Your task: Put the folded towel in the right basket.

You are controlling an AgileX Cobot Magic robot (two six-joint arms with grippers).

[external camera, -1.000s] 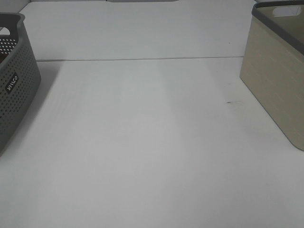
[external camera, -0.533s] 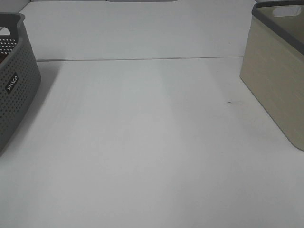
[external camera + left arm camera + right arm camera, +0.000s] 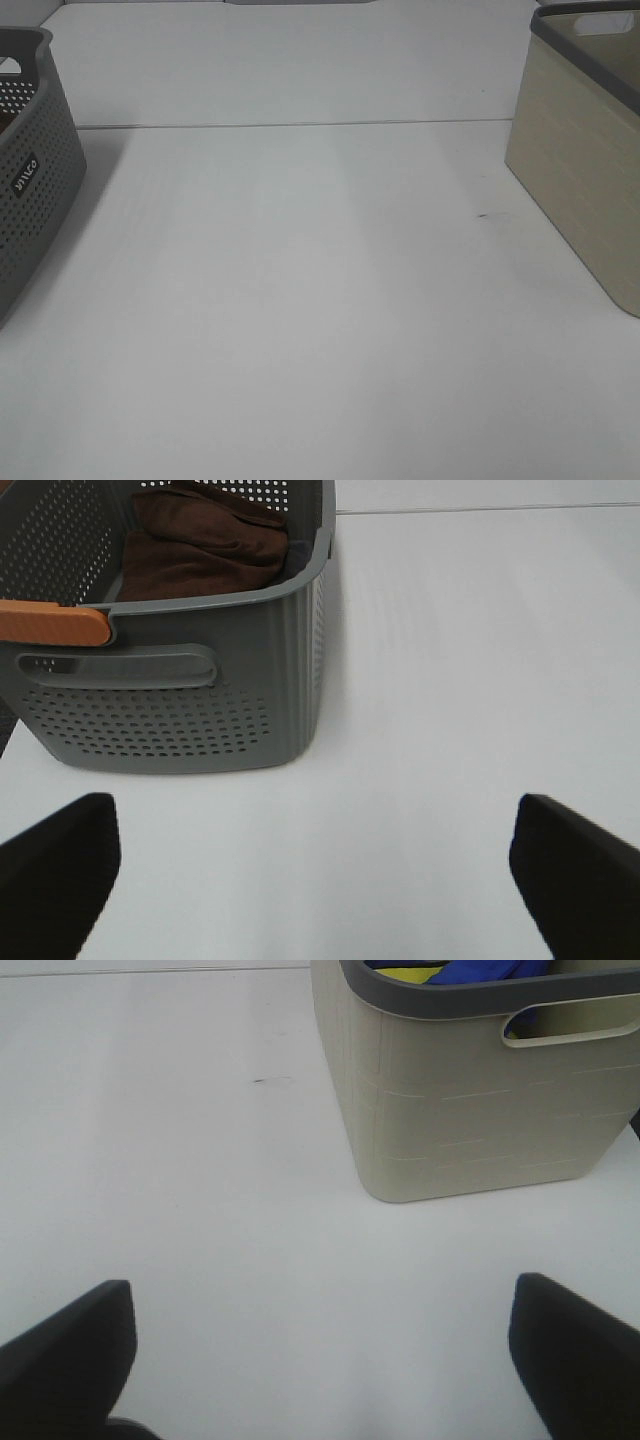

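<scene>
- exterior high view: a white table (image 3: 320, 300) lies bare between a grey perforated basket (image 3: 30, 170) at the left edge and a beige basket (image 3: 585, 170) at the right edge; neither arm and no towel appears here.
- left wrist view: the left gripper (image 3: 318, 865) hangs above the table with its fingers spread wide and nothing between them; the grey perforated basket (image 3: 200, 680) stands just ahead, holding a brown folded towel (image 3: 200, 545).
- right wrist view: the right gripper (image 3: 320, 1345) is likewise spread and empty, near the beige basket (image 3: 470, 1100), inside which blue and yellow cloth (image 3: 450, 970) shows at the rim.
- progress, as judged: the brown folded towel sits in the left basket, so the transfer appears not yet begun; grasping, carrying across and releasing all remain.
</scene>
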